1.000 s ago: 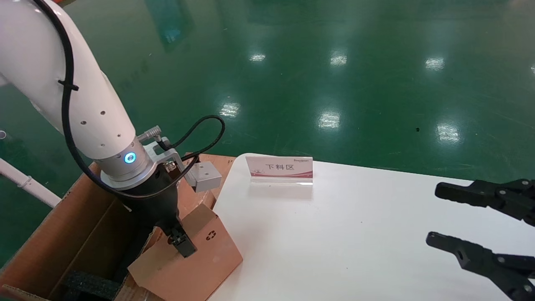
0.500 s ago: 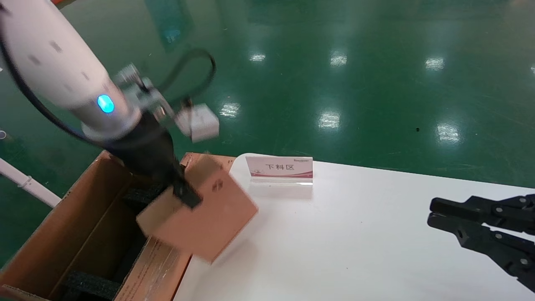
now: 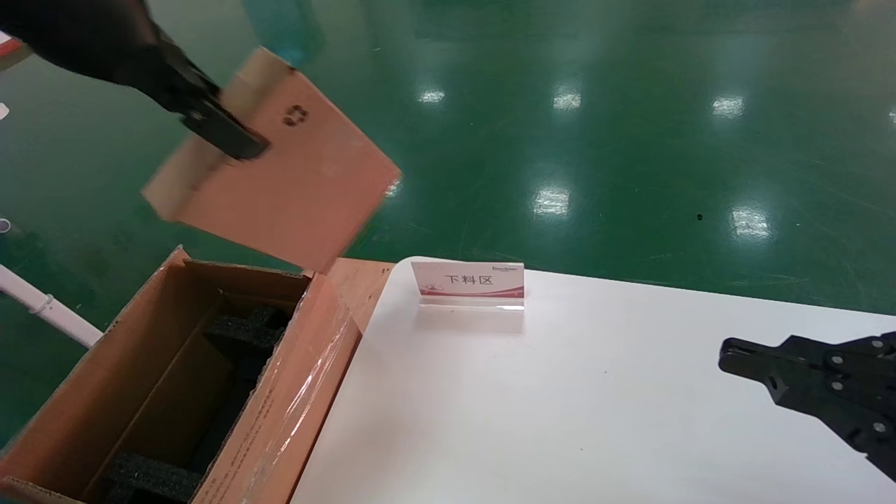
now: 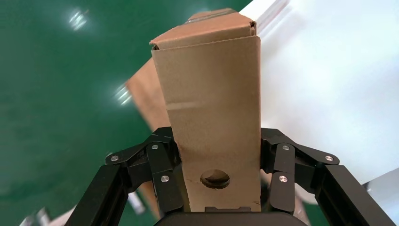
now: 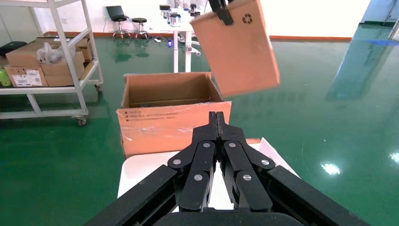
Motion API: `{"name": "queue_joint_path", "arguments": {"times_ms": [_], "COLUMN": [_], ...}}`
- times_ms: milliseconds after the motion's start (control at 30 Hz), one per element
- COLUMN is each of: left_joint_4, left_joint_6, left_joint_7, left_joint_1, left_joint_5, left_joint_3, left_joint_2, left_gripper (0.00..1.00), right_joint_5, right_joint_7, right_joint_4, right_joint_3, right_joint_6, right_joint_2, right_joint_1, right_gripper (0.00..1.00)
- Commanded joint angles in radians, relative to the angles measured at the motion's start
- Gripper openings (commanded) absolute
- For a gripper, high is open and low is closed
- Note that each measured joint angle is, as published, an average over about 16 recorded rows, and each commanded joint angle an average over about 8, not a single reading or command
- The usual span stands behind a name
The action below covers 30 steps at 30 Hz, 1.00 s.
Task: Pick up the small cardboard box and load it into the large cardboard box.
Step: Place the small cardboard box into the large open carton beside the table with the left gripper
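Observation:
My left gripper point(image 3: 225, 134) is shut on the small cardboard box point(image 3: 294, 182), a flat orange-brown carton with a black recycling symbol. It holds the carton tilted, high in the air above the far end of the large cardboard box point(image 3: 70, 392). The left wrist view shows the fingers point(image 4: 162, 165) clamped on the carton's pale narrow edge point(image 4: 211, 108) with its round hole. The large box stands open left of the table, with black foam blocks point(image 3: 245, 329) inside and a taped flap point(image 3: 294, 392). My right gripper point(image 3: 735, 357) is shut and empty over the table's right side.
A white table point(image 3: 560, 420) carries a small pink-and-white sign point(image 3: 467, 283) at its far edge. A white pipe point(image 3: 42, 308) runs left of the large box. The right wrist view shows a shelf rack with cartons point(image 5: 42, 61) on it. Green floor lies all around.
My left arm has raised the small box from the large box's flap to high above it. My right gripper has gone from open to shut.

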Motion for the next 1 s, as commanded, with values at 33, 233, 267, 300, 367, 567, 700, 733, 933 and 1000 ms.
{"name": "queue_joint_path", "arguments": {"times_ms": [33, 233, 267, 300, 367, 567, 700, 733, 933, 1000], "left_joint_4": [0.035, 0.056, 0.057, 0.059, 0.062, 0.072, 0.078, 0.079, 0.093, 0.102], "left_joint_6": [0.023, 0.029, 0.029, 0.03, 0.029, 0.021, 0.012, 0.01, -0.01, -0.021], "left_joint_7": [0.033, 0.101, 0.108, 0.114, 0.125, 0.149, 0.163, 0.165, 0.179, 0.181], "left_joint_1": [-0.032, -0.1, -0.106, -0.11, -0.116, -0.112, -0.1, -0.096, -0.07, -0.058], "left_joint_5": [0.005, -0.033, -0.043, -0.053, -0.077, -0.155, -0.194, -0.202, -0.226, -0.228], "left_joint_3": [0.019, 0.204, 0.238, 0.27, 0.336, 0.495, 0.57, 0.585, 0.649, 0.659], "left_joint_2": [0.01, 0.026, 0.027, 0.028, 0.03, 0.033, 0.024, 0.02, -0.005, -0.013], "left_gripper": [0.0, 0.0, 0.0, 0.0, 0.0, 0.0, 0.0, 0.0, 0.0, 0.0], "right_joint_5": [0.0, 0.0, 0.0, 0.0, 0.001, 0.001, 0.001, 0.001, 0.001, 0.001], "right_joint_7": [0.0, 0.0, 0.0, 0.0, 0.0, -0.001, -0.001, -0.001, -0.001, -0.001], "right_joint_4": [0.0, 0.0, 0.0, 0.0, 0.0, 0.0, 0.0, 0.0, 0.0, 0.0], "right_joint_3": [0.0, -0.001, -0.001, -0.001, -0.001, -0.001, -0.001, -0.001, -0.002, -0.002], "right_joint_6": [0.0, 0.0, 0.0, 0.0, 0.0, 0.0, 0.001, 0.001, 0.001, 0.001], "right_joint_2": [0.0, 0.0, 0.0, 0.0, 0.0, 0.0, 0.001, 0.001, 0.001, 0.001], "right_joint_1": [0.0, 0.0, 0.0, 0.0, 0.0, 0.0, 0.0, 0.0, 0.0, 0.0], "right_gripper": [0.0, 0.06, 0.18, 0.31, 0.56, 1.0, 1.0, 1.0, 1.0, 1.0]}}
